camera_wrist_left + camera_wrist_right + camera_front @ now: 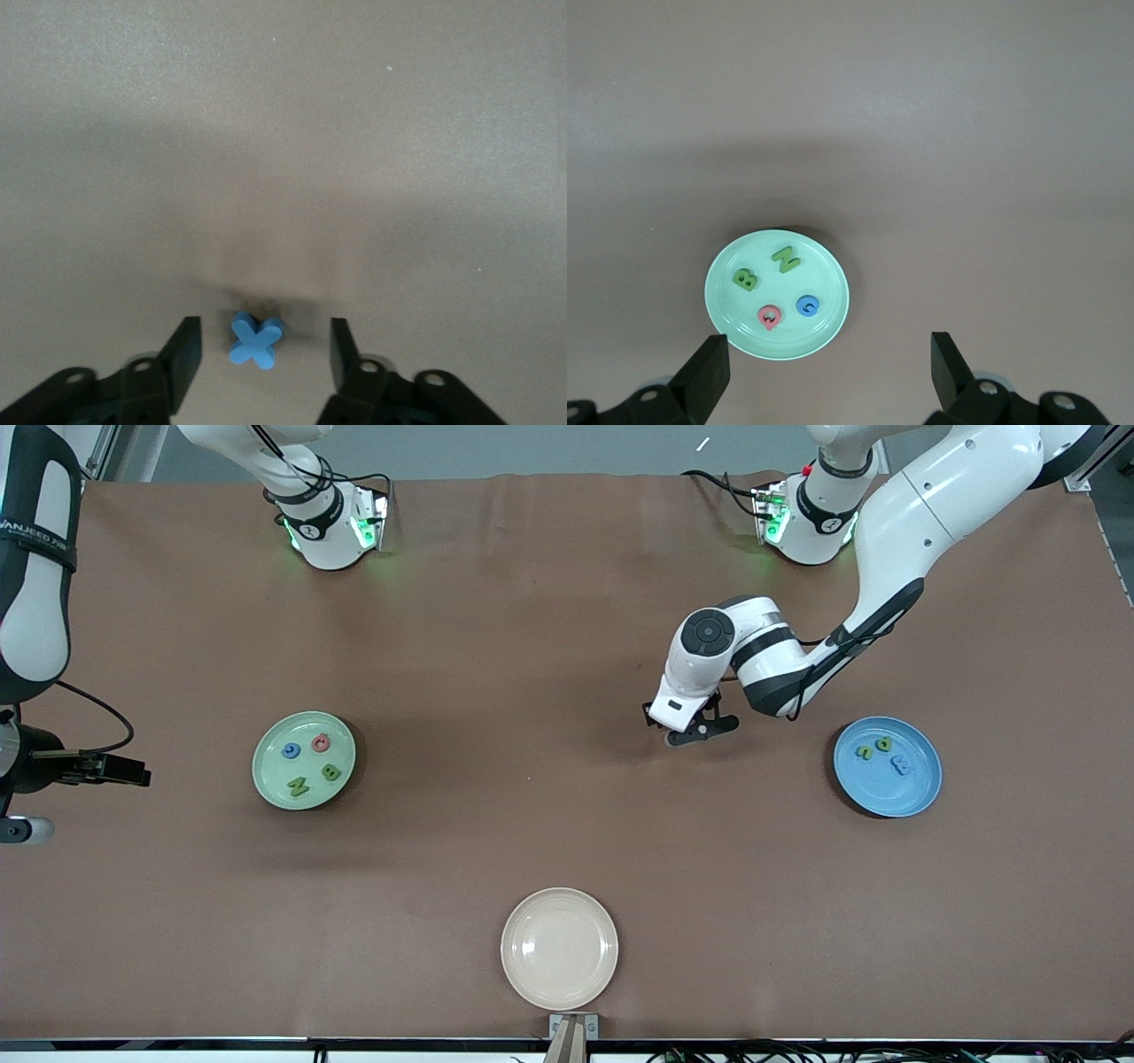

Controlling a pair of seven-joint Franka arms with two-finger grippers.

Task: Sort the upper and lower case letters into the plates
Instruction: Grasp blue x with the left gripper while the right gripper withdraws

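A blue letter x (257, 341) lies on the brown table between the open fingers of my left gripper (264, 335). In the front view that gripper (691, 731) is low over the table's middle, and it hides the x. The mint green plate (266, 766) holds a blue letter (291, 751), a pink letter (321, 742), a green B (330, 772) and a green N (298, 786). The blue plate (921, 788) holds two green letters (864, 752) and a blue one (902, 763). My right gripper (133, 772) is open and empty, high beside the mint plate (726, 310).
A cream-beige plate (559, 948) with nothing on it sits near the table's edge closest to the front camera. The arms' bases (332, 527) stand along the farthest edge.
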